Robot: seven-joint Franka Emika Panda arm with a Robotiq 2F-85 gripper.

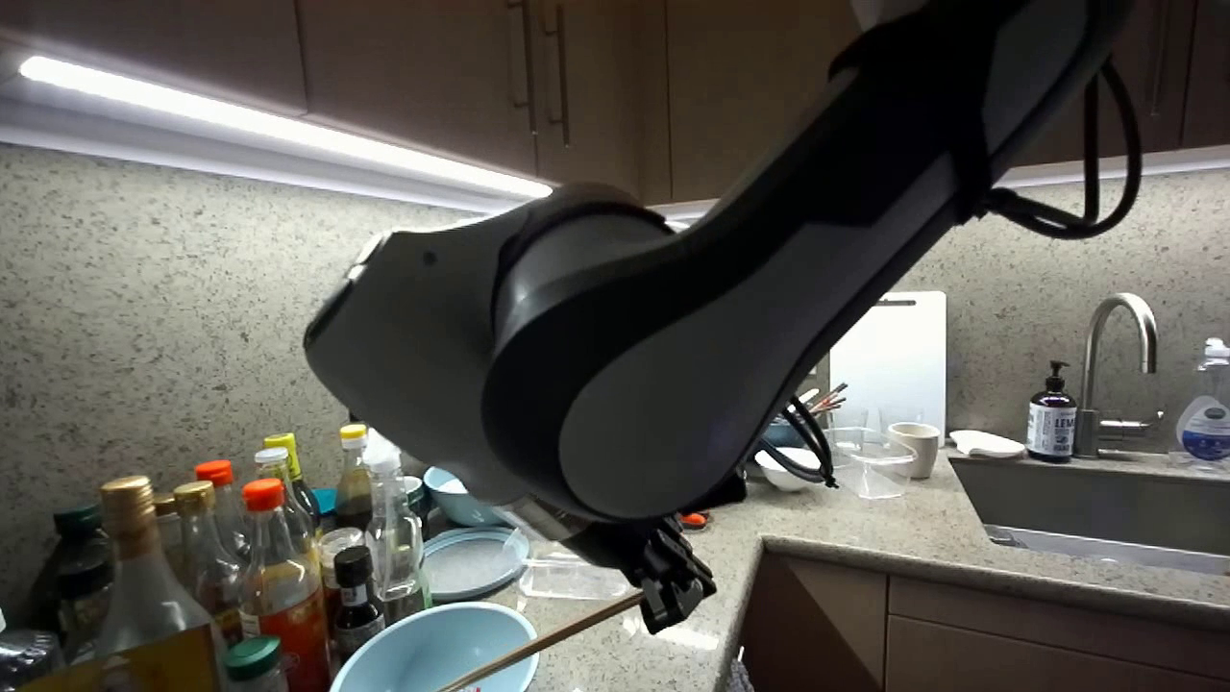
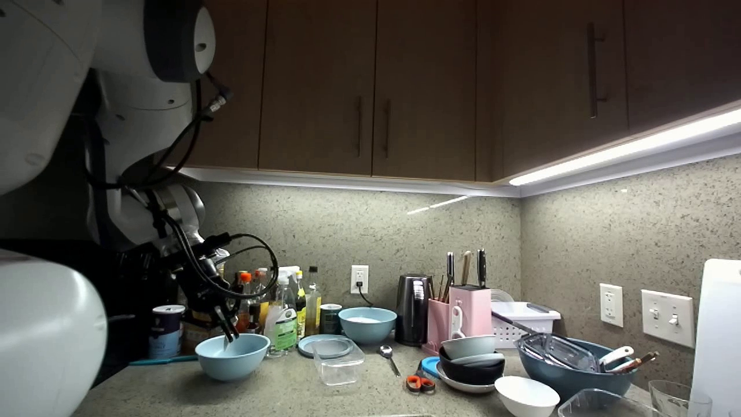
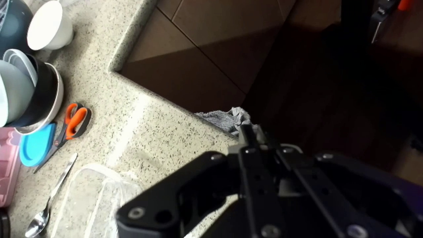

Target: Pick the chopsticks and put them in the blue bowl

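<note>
the chopsticks look wooden, the blue bowl smooth.

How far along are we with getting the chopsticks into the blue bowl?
Done: the pick looks complete, since the jaws are shut on the chopsticks.
In hand: the placing; in an exterior view they slant down over the rim of the blue bowl, though whether their lower ends touch it I can't tell.
Left: probably lowering them and opening the jaws, as the chopsticks are not yet released.

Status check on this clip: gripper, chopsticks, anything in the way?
Gripper shut on chopsticks. Chopsticks slant over blue bowl, not yet released. Bottles close by the bowl, seemingly not blocking.
</note>
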